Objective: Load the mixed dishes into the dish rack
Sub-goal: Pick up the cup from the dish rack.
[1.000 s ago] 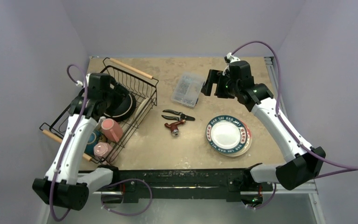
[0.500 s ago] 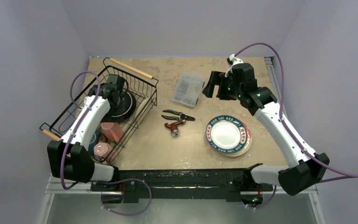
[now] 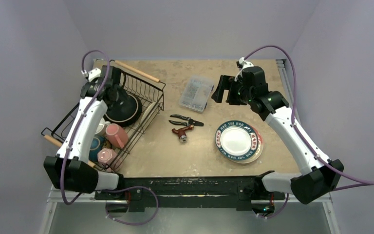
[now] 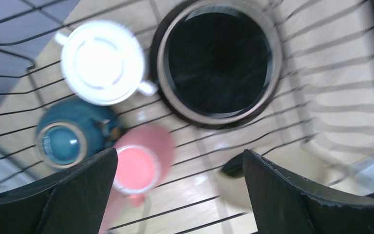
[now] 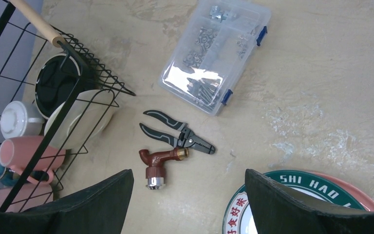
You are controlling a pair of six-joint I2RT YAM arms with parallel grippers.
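Dish rack (image 3: 137, 72) on the table's (image 3: 175, 156) left side holds black bowl (image 4: 219, 61), white cup (image 4: 102, 61), teal mug (image 4: 65, 139) and pink mug (image 4: 141, 165). Stacked plates (image 3: 238, 141) lie on the table at right, well apart from the rack. Left gripper (image 4: 179, 153) above the rack, jaws spread, empty. Right gripper (image 5: 188, 173) above the table near clear box (image 5: 214, 53), jaws spread, empty.

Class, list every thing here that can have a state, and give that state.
left gripper, open, empty
right gripper, open, empty
dish rack, partly loaded
black bowl, in the rack
white cup, in the rack
pink mug, on its side in the rack
stacked plates, on the table, not loaded
clear plastic box, lid shut
pliers, handles spread
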